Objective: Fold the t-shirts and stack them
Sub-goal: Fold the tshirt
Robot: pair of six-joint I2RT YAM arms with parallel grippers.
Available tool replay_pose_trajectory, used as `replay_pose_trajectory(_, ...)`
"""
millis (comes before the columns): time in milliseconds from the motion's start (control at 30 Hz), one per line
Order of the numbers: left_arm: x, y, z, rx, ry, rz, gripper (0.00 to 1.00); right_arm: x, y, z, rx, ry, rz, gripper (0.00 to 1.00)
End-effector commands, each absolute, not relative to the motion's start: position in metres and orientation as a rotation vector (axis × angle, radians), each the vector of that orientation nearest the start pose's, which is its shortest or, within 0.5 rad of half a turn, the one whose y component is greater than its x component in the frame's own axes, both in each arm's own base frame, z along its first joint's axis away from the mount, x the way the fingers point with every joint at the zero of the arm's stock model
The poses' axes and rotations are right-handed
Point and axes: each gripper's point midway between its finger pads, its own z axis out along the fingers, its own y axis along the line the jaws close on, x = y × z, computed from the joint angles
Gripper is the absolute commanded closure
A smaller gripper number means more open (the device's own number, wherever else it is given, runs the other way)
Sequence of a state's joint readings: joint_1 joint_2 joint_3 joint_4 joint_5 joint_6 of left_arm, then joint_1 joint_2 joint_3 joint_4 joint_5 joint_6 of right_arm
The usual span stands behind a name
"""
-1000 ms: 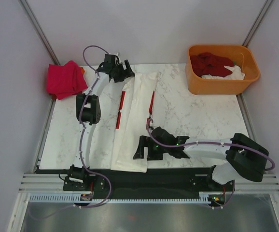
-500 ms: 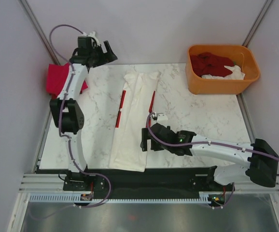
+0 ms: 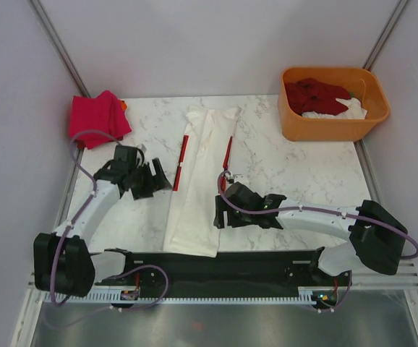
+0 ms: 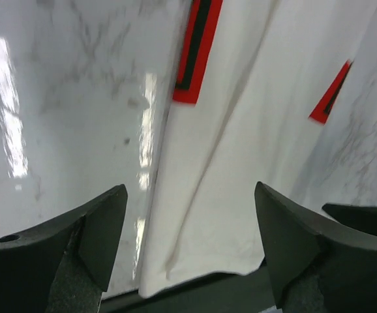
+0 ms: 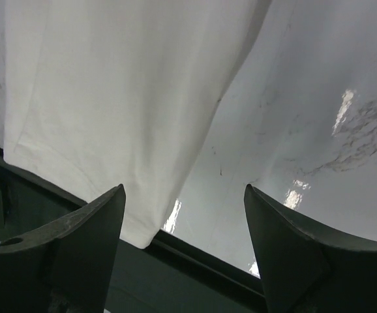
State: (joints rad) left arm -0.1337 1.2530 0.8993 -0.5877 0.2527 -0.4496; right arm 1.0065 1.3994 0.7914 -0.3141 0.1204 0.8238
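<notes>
A long white folded cloth t-shirt with red printed stripes [image 3: 198, 181] lies down the middle of the white marble table [image 3: 288, 166], from 12 to 6 o'clock. The left gripper [image 3: 158, 181] at its 9 o'clock edge and the right gripper [image 3: 219, 212] at its 3 o'clock edge both stand wide apart, holding nothing. A bright pink-red cloth t-shirt [image 3: 97, 118] lies at 10 o'clock

Left end effector [image 3: 153, 181] comes back from the far side
It leaves the far tabletop [image 3: 281, 166] edge and now hangs low at the left side of the white t-shirt [image 3: 198, 173].
</notes>
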Motion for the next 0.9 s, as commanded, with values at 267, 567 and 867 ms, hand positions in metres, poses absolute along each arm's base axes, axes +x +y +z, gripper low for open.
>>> replay_pose_trajectory(267, 0.179, -0.151, 0.109, -0.078, 2.546, -0.761, 0.15, 0.161, 0.294, 0.08, -0.197, 2.543, 0.764, 0.14)
replay_pose_trajectory(567, 0.137, -0.111, 0.031, -0.864, 2.641, -0.367, 0.35, 0.158, 0.278, 0.093, -0.217, 2.528, 0.745, 0.12)
replay_pose_trajectory(867, 0.126, -0.09, 0.01, -0.83, 2.659, -0.126, 0.37, 0.157, 0.266, 0.093, -0.246, 2.539, 0.717, 0.12)
